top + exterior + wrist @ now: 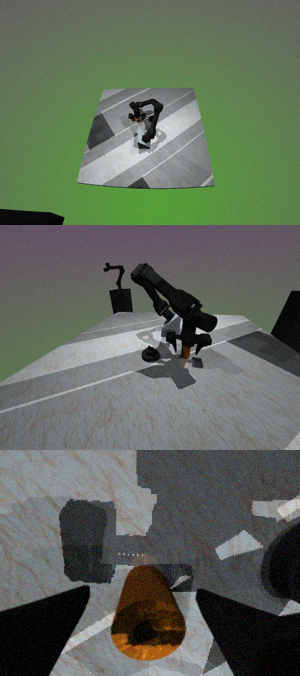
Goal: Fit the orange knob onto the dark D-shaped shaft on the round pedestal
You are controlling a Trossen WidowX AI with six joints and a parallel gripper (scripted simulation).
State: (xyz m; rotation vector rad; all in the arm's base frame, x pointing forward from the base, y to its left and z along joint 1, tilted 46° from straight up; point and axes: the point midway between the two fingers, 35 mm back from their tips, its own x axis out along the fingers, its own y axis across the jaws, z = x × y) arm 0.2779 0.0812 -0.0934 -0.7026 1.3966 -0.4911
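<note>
The orange knob (pixel 137 120) (pixel 186 353) (pixel 144 584) stands upright on the table, its dark hole facing up in the wrist view. My gripper (pixel 186 353) (pixel 144 592) is open and points straight down around the knob. One finger is on each side, with a gap between each finger and the knob and nothing gripped. The round dark pedestal (pixel 150 119) (pixel 150 357) (pixel 286 569) stands beside the knob, left of it in the exterior view and cut off at the right edge of the wrist view. Its short shaft (pixel 149 347) points up; its flat side cannot be made out.
The arm's pale base mount (pixel 142 137) (pixel 173 325) stands behind the knob in the exterior view. Dark shadows of the arm fall across the striped tabletop (pixel 119 158) (pixel 99 411). A dark block with a small arm on it (pixel 121 300) stands beyond the far edge.
</note>
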